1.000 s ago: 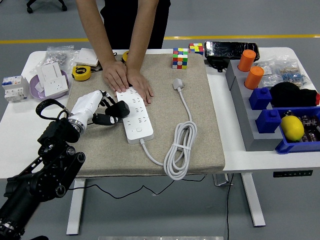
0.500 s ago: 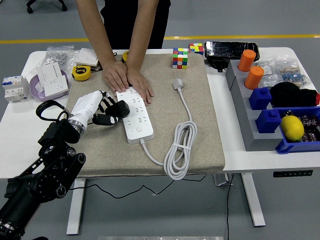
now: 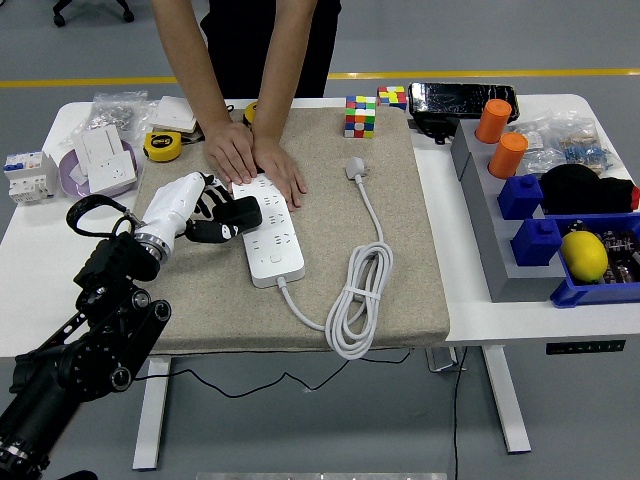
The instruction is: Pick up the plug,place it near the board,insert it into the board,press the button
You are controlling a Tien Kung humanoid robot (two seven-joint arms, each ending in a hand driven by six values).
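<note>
Black plug [image 3: 240, 214] pinched in our left hand [image 3: 195, 212], over the white power strip's [image 3: 270, 234] left edge | person's hands [image 3: 255, 160] brace its far end | risk: tilted prongs miss the sockets, we judge.

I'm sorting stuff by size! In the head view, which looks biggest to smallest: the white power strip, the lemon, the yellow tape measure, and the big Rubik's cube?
1. White power strip
2. Lemon
3. Yellow tape measure and big Rubik's cube: they look too alike to rank.
</note>
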